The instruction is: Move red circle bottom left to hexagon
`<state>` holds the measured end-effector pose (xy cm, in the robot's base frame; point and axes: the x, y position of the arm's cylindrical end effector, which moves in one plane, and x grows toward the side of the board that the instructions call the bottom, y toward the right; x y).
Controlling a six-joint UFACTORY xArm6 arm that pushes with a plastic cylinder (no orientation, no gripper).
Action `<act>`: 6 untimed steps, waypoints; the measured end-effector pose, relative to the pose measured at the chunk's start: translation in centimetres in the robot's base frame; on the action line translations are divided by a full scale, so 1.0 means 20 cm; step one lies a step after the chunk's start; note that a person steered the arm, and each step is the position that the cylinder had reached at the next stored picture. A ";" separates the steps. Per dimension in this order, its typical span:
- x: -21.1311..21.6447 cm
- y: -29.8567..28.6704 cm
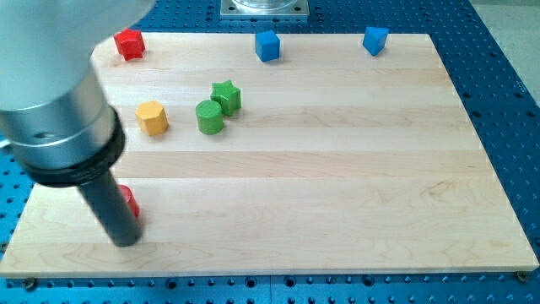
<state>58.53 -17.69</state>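
In the single camera view, a pale wooden board (337, 186) is seen lying on a blue perforated table (506, 101), and seven small blocks are counted on it: two red, two blue, two green and one yellow. The task's thing, a red block (129, 201) taken to be the red circle although most of it is hidden, is placed near the view's bottom left corner of the board. It is covered on its left side by the straight dark rod, whose lower end, my tip (125, 240), is set just below and slightly to the view's left of that block, touching it or very nearly so; which of the two cannot be told. No jaws are carried by the rod, so nothing can be opened, closed or clamped. The yellow hexagonal block (152, 117) is found well apart, toward the view's top and a little to the right of the red block, so a push up the view is judged to be called for. A green cylinder (209, 116) and a green star (226, 96) are set touching just to the right of the hexagon. A second red block (129, 43), of unclear shape, is seen at the top left corner, and a blue cube and a blue triangular block along the top edge.
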 end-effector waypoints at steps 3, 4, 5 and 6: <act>-0.14 0.13; -0.12 -0.08; -0.30 0.11; -0.39 -0.07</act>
